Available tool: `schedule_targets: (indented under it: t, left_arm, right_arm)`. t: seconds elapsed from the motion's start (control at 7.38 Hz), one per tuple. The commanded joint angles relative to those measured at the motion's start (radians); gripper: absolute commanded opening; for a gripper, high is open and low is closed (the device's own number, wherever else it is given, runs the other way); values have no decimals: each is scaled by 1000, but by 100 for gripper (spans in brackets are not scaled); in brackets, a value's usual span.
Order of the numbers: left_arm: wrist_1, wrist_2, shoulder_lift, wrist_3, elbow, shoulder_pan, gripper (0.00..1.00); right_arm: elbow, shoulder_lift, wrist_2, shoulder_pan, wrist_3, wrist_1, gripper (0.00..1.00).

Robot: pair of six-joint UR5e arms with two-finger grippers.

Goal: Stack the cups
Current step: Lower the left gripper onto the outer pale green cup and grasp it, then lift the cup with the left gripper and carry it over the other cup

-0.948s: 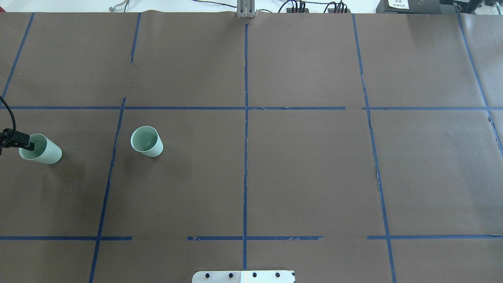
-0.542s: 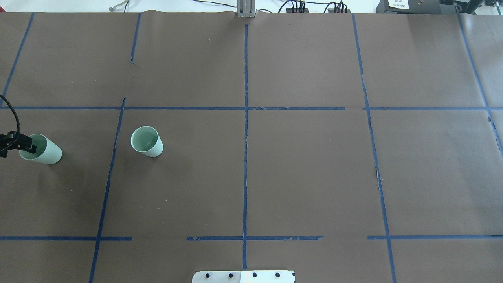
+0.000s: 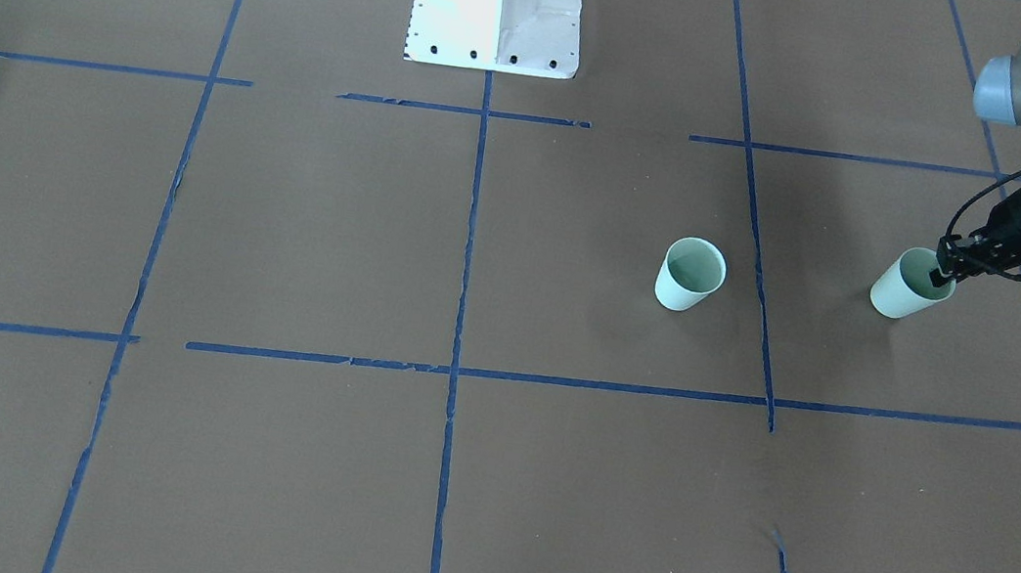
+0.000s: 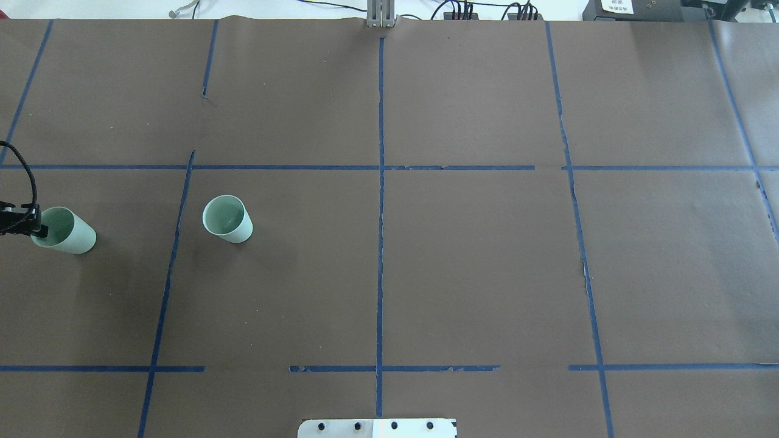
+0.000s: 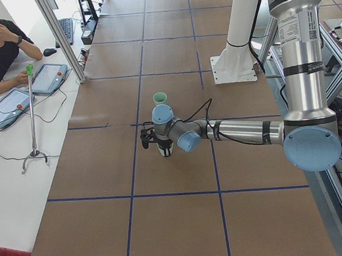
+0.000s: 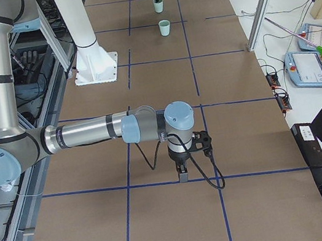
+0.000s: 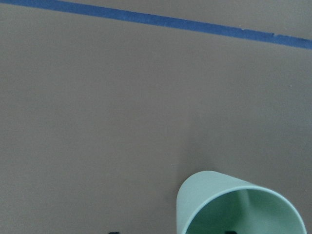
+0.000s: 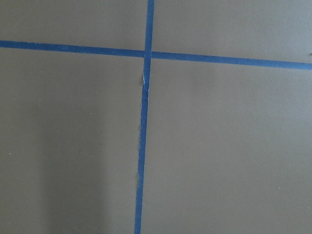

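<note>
Right of the base (image 4: 377, 427), the right gripper (image 6: 183, 176) hangs low over the table (image 4: 487, 274); I cannot tell whether its fingers are apart. Left of the base stands the near cup (image 4: 227, 219), upright and alone. Farther left of the base, the left gripper (image 3: 944, 276) straddles the rim of the far cup (image 4: 66, 232), fingers closing, one inside.

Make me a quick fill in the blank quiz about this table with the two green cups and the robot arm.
1. The outer cup and the inner cup both stand with their openings facing ___.
2. The gripper at the outer cup's rim belongs to the robot's ___ arm.
3. The tape lines on the brown table are ___.

Missing words: up; left; blue.
</note>
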Motion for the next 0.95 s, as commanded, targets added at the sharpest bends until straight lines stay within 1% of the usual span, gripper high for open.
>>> schedule_targets:
  t: [0.0,0.14,0.41,0.54,0.68,0.81]
  left_arm:
    - [21,-7,40,-46,-165,-22,0]
    - [33,-7,49,-106,-242,-34,0]
    - [40,-5,-2,-286,-287,-24,0]
    - [67,-5,-67,-398,-298,-1,0]
    - [160,-2,-133,-458,-313,66,0]
    - [259,4,-230,-515,-312,109,0]
  right_arm:
    - [1,0,0,0,0,0,100]
    - [1,0,0,0,0,0,100]
    - [1,0,-1,0,0,0,100]
    - [1,0,0,0,0,0,100]
    - [1,0,0,0,0,0,100]
    - [1,0,-1,0,0,2,100]
